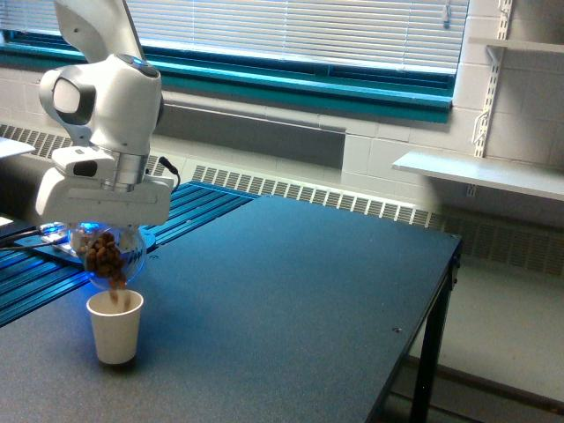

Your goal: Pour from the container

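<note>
In the exterior view my gripper (106,231) is shut on the container (109,255), a clear round plastic cup tipped steeply downward. Brown nut-like pieces (107,256) fill it, and some of them are falling from its mouth. Directly underneath, a white paper cup (115,326) stands upright on the dark table (300,291), near the exterior view's left. The stream of pieces reaches the paper cup's rim. My fingertips are hidden behind the white gripper body.
A blue slatted rack (53,264) with a blue-lit device lies behind the cups at the exterior view's left. The table's edge and leg (432,352) are at the right. A white wall shelf (480,172) hangs beyond it, under window blinds.
</note>
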Controlling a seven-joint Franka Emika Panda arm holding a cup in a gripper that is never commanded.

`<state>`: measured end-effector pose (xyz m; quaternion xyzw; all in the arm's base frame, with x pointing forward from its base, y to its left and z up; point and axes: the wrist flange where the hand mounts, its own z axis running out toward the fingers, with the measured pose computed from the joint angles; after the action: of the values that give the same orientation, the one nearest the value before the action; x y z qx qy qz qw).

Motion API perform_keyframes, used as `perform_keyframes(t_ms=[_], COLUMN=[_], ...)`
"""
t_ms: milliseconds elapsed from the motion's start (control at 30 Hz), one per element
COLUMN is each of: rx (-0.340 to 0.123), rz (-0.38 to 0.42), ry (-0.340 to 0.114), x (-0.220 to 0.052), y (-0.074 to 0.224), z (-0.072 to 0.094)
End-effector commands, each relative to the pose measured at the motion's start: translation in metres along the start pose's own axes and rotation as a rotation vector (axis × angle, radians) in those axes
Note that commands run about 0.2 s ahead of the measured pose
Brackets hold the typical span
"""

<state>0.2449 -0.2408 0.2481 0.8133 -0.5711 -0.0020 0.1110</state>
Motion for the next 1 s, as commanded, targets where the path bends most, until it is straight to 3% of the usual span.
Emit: perform_keyframes(t_ms=[33,1000], rx=[-0.017,-0.037], rz=[-0.014,-0.053], ry=[-0.002,-0.001], x=[0.0022,0.0038], y=[0.0034,-0.0028], z=[0.0015,-0.0021])
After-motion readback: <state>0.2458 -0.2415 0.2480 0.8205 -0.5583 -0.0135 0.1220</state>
